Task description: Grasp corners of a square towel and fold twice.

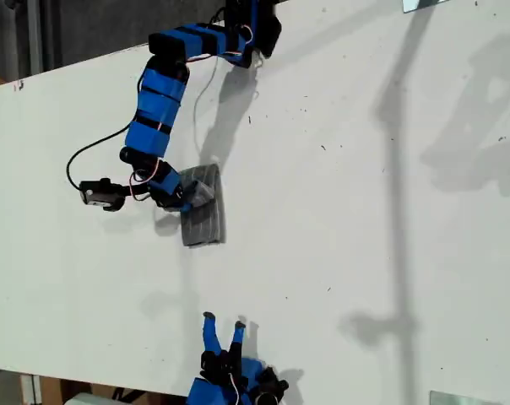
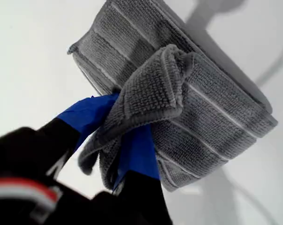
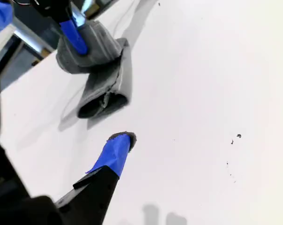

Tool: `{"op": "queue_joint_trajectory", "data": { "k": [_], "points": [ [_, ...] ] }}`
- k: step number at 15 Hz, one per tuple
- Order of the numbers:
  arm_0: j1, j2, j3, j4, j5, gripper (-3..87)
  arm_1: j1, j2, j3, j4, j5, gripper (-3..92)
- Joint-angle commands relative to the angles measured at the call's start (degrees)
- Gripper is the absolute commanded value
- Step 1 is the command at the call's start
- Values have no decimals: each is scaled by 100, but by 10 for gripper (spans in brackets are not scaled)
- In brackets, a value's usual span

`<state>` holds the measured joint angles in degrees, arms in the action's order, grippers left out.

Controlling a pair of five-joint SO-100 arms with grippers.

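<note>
Towel (image 1: 204, 215) folded small, mid-bench (image 1: 365, 211); my first gripper (image 1: 187, 199) clenched on a bunched corner (image 2: 151, 89). My second gripper (image 1: 224, 325) released, well apart near bench edge.

My first gripper (image 1: 186, 199), on the arm bent down from the exterior view's top, pinches cloth between its fingers (image 2: 87, 115). My second gripper (image 1: 224, 324), bottom centre, is spread and holds nothing.

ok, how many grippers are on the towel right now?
1. My first gripper pinches a fold of the towel, left of centre in the exterior view. My second gripper sits open near that view's bottom edge, off the cloth.
</note>
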<state>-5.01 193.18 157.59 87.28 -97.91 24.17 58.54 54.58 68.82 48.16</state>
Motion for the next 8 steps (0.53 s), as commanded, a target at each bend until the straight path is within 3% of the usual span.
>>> {"op": "queue_joint_trajectory", "data": {
  "k": [1,3,4,5,8],
  "points": [
    [-53,9,26,9,53,534,-114,-123,-475,-290,-62,-1],
    [-53,18,132,-79,79,533,-167,-123,-475,-527,-97,50],
    [-53,158,316,-114,44,512,-211,0,-457,-694,-158,229],
    [-62,369,527,-220,141,502,-220,316,-457,-729,-237,325],
    [-35,501,703,-202,237,502,-123,2558,738,-272,-422,436]
  ]
}}
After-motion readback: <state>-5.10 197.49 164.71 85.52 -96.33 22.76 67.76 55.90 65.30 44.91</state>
